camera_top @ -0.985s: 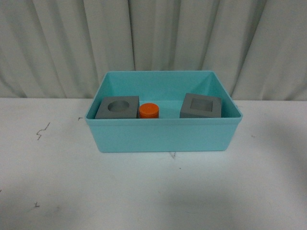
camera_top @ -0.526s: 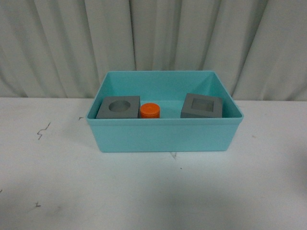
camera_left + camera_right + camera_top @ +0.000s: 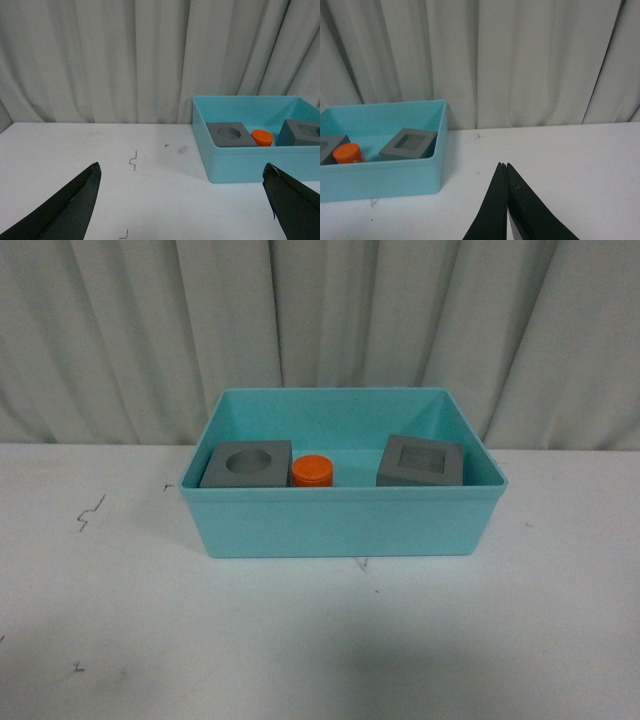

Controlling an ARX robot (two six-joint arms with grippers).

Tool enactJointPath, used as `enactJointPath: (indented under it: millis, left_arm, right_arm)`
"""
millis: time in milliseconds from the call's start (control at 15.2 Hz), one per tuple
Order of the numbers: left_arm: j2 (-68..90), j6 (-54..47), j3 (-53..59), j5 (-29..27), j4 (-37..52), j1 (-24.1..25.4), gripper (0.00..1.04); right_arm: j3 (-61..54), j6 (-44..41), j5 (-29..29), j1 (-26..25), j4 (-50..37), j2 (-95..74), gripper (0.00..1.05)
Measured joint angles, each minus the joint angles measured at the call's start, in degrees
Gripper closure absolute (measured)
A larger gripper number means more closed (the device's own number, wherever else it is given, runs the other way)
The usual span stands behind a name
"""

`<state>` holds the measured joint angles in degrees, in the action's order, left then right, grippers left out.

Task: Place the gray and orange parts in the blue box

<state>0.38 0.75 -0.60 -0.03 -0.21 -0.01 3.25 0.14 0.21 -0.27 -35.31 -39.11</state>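
Note:
The blue box (image 3: 340,525) stands in the middle of the white table. Inside it lie a gray cube with a round recess (image 3: 245,465) at the left, an orange cylinder (image 3: 312,471) beside it, and a gray cube with a square recess (image 3: 420,462) at the right. Neither arm shows in the front view. My left gripper (image 3: 182,172) is open and empty above bare table, with the blue box (image 3: 240,165) off to one side. My right gripper (image 3: 503,166) is shut on nothing, apart from the blue box (image 3: 385,177).
A pale pleated curtain (image 3: 320,320) hangs behind the table. Small dark marks (image 3: 88,512) dot the white tabletop on the left.

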Motion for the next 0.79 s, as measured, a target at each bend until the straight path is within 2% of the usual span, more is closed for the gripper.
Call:
enactJointPath:
  millis: [66, 460, 788]
  left_arm:
    - [0.00, 0.00, 0.00, 0.00, 0.00, 0.00, 0.07]
    - [0.00, 0.00, 0.00, 0.02, 0.00, 0.00, 0.07]
    - [0.00, 0.00, 0.00, 0.02, 0.00, 0.00, 0.07]
  right_arm:
    - [-1.68, 0.00, -0.02, 0.00, -3.39, 0.37, 1.03]
    - [-2.67, 0.00, -0.02, 0.00, 10.27, 13.70, 1.03]
    - [-2.67, 0.00, -0.02, 0.00, 18.29, 22.25, 1.03]
